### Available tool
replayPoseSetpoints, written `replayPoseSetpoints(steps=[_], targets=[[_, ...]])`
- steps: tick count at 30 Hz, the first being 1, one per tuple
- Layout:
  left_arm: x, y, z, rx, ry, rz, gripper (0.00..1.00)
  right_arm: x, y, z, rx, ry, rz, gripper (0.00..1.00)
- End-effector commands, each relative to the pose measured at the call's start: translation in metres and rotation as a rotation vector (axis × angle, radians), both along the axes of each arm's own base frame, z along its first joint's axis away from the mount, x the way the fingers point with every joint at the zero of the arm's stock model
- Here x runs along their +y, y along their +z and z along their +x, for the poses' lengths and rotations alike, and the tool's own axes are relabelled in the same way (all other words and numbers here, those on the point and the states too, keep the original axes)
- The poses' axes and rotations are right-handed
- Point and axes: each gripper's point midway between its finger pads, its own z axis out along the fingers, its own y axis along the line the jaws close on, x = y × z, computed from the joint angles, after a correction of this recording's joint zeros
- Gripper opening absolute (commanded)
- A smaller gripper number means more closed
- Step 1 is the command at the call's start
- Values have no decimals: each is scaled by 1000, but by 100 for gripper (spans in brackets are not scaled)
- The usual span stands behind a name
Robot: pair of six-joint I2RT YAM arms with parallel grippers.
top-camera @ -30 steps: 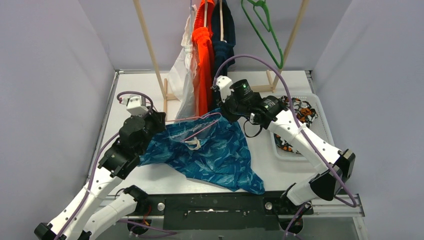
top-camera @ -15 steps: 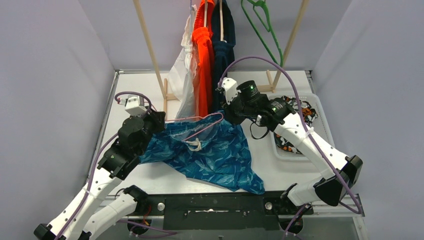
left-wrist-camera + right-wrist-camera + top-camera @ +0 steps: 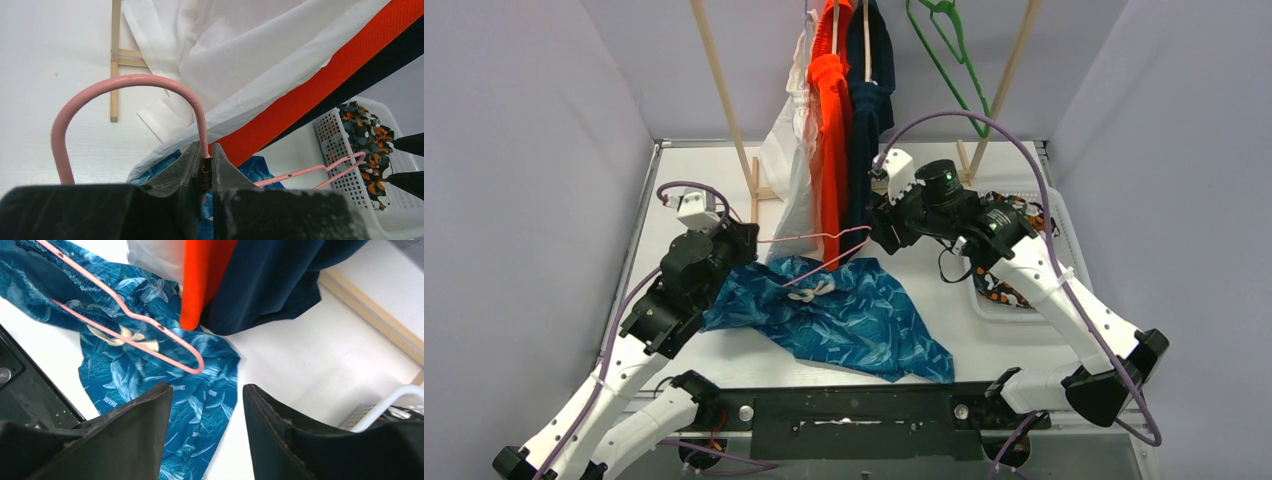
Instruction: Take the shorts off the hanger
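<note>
Clearly the left gripper [image 3: 206, 172], at the left of the overhead view, is clamped on the pink hanger [image 3: 125, 82] just below its hook, probably to keep the wire lifted and steady while cloth comes off it

Right of it, low in the middle, the blue leaf-patterned shorts [image 3: 864, 320] lie crumpled on the table [image 3: 694, 180] beneath the hanger; they look free of the wire on the right, though their left side is still on it

Above, at top centre, the white shorts [image 3: 789, 150], orange shorts [image 3: 829, 110] and navy shorts [image 3: 871, 90] hang from the wooden rack [image 3: 714, 80], but they aren't part of the job, I judge

Further right, the right gripper [image 3: 207, 390] hovers by the hanger's far tip with fingers spread and nothing between them

At far right the camouflage shorts [image 3: 1024, 225] sit in the white basket [image 3: 332, 150], likely where finished pairs go
</note>
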Motion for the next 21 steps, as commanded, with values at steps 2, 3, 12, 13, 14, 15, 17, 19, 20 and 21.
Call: replayPoseSetpoints(steps=[2,3,12,13,14,15,17,19,20,21], targets=[[-7,41,1,-118,-37,-71,0,-9,45,17,-218,-77,128,58],[-9,40,1,-117,-47,-71,0,-10,45,19,-254,-85,146,60],[-33,42,-3,-132,-181,-78,0,1,33,-10,-192,190,263,81],[-34,42,-3,-132,-187,-78,0,-2,34,-12,-155,222,301,81],[-35,41,-4,-131,-192,-77,0,-7,36,-13,-130,244,333,81],[-35,41,-4,-131,-196,-76,0,-9,38,-17,-112,275,358,81],[-37,40,-4,-131,-201,-80,0,-8,35,-29,-85,341,368,81],[-38,39,-4,-130,-204,-85,0,-6,28,-36,-54,380,360,78],[-38,39,-3,-131,-205,-87,0,-7,24,-35,-42,374,351,77],[-39,39,-3,-131,-207,-88,0,-8,21,-32,-32,355,338,76]])
